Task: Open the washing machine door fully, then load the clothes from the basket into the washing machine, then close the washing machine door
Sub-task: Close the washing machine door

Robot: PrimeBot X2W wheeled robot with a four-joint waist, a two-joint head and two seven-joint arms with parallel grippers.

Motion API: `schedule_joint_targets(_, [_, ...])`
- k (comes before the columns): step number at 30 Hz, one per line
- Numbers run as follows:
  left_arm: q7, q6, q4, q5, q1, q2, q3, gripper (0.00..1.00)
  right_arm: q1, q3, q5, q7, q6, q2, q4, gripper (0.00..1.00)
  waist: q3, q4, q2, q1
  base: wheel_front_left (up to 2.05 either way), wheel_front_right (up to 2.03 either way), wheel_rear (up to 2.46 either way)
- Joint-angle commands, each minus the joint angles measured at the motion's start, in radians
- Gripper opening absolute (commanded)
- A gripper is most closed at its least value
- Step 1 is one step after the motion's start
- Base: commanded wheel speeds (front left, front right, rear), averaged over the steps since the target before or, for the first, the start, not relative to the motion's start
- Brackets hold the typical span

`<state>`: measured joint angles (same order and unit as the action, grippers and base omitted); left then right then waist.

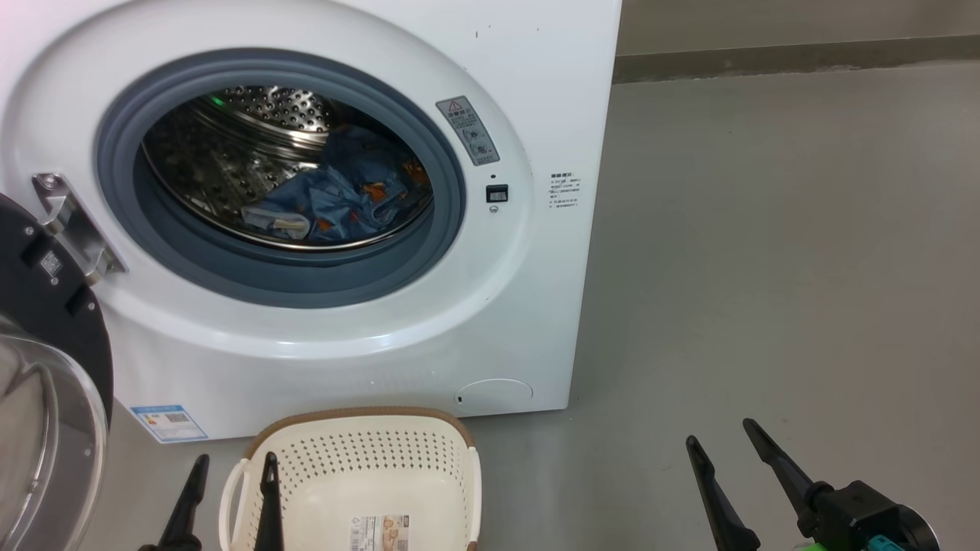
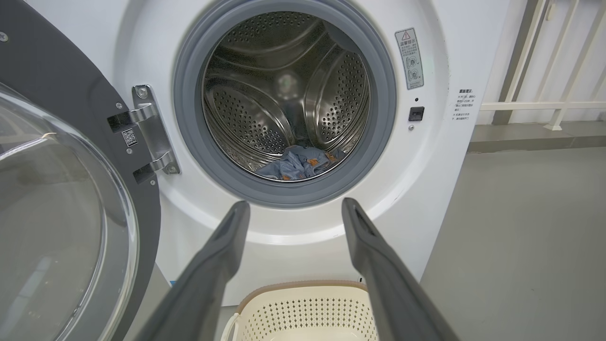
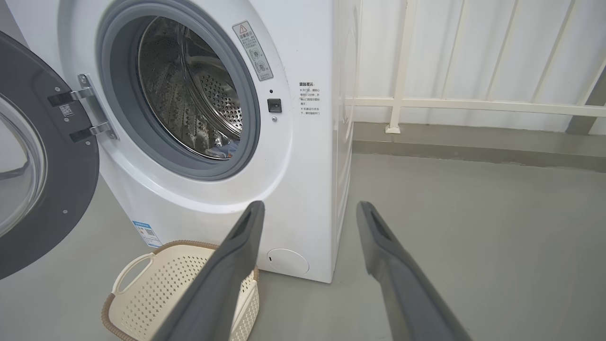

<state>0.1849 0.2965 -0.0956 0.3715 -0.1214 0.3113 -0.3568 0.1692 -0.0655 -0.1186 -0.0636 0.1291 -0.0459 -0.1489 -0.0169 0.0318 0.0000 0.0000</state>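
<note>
The white washing machine (image 1: 490, 306) stands with its door (image 1: 46, 367) swung wide open to the left, glass bowl facing out. Blue clothes (image 1: 344, 195) with orange-brown figures lie inside the steel drum; they also show low in the drum (image 2: 300, 163) in the left wrist view. The cream basket (image 1: 360, 478) sits on the floor in front of the machine, holding only a paper label. My left gripper (image 1: 233, 463) is open at the basket's left handle. My right gripper (image 1: 720, 432) is open over bare floor to the right. Nothing is between either pair of fingers.
Grey floor (image 1: 766, 268) stretches to the right of the machine. A low kerb and a white railing (image 3: 473, 104) run along the back wall. The open door (image 3: 33, 156) takes up the space left of the machine's front.
</note>
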Motion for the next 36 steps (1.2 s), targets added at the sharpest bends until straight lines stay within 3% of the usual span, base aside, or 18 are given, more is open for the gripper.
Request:
schedule_joint_targets(1, [0.005, 0.015, -0.019, 0.001, 0.046, 0.019, 0.034, 1.0, -0.025, -0.023, -0.006, -0.009, 0.002, -0.004, -0.024, 1.0, 0.0, 0.001, 0.0, 0.0, 0.0, 0.0, 0.0])
schedule_joint_targets(11, [0.007, 0.029, -0.023, -0.005, 0.048, 0.019, 0.032, 1.0, -0.024, -0.023, -0.005, -0.01, 0.002, -0.004, -0.025, 1.0, -0.002, 0.006, 0.0, 0.0, -0.62, 0.62, 0.0])
schedule_joint_targets(26, [0.011, 0.015, -0.027, 0.001, 0.053, 0.027, 0.016, 1.0, -0.024, -0.023, -0.007, -0.006, 0.002, -0.004, -0.026, 1.0, -0.003, 0.011, 0.0, 0.0, -1.57, 1.56, 0.0])
schedule_joint_targets(36, [0.013, 0.014, -0.026, 0.0, 0.057, 0.034, 0.009, 1.0, -0.026, -0.023, -0.008, -0.006, 0.002, -0.004, -0.024, 1.0, -0.006, 0.01, 0.0, 0.0, -0.31, 0.31, 0.0])
